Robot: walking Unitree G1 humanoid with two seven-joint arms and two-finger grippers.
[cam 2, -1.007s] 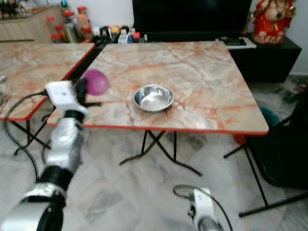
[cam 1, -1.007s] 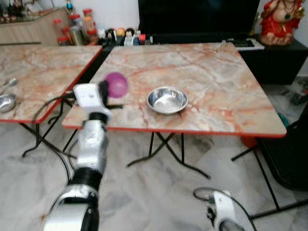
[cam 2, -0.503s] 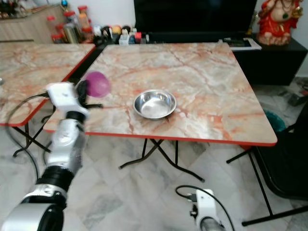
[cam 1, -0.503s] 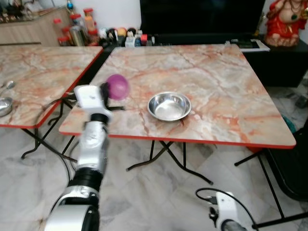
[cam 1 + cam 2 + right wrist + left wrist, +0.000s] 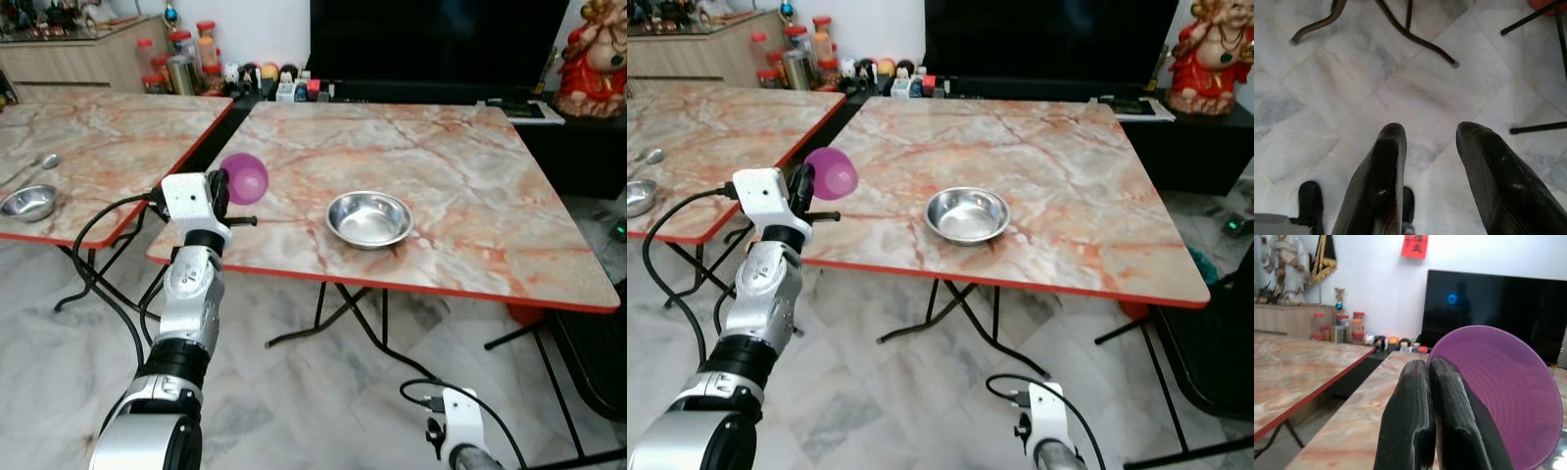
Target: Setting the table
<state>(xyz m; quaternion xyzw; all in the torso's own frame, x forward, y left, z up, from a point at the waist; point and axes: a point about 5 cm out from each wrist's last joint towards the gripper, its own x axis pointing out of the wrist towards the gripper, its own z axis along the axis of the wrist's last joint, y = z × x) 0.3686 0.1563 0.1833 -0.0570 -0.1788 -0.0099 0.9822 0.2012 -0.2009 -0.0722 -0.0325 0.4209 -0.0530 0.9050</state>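
the left end effector (image 5: 1432, 431) pinches the rim of a purple bowl (image 5: 244, 178) above the worktop (image 5: 470, 186) edge, left of a steel bowl (image 5: 368, 218); the right end effector (image 5: 1432, 176) hangs parted over the floor.

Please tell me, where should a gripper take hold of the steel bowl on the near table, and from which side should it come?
Probably the rim. The steel bowl sits upright and open on the marble table, wide, shallow and smooth, so its sides offer little. One finger inside, one outside, coming from above at the near edge, looks best. The left gripper is shut on the purple cup; the right gripper hangs open over the floor.
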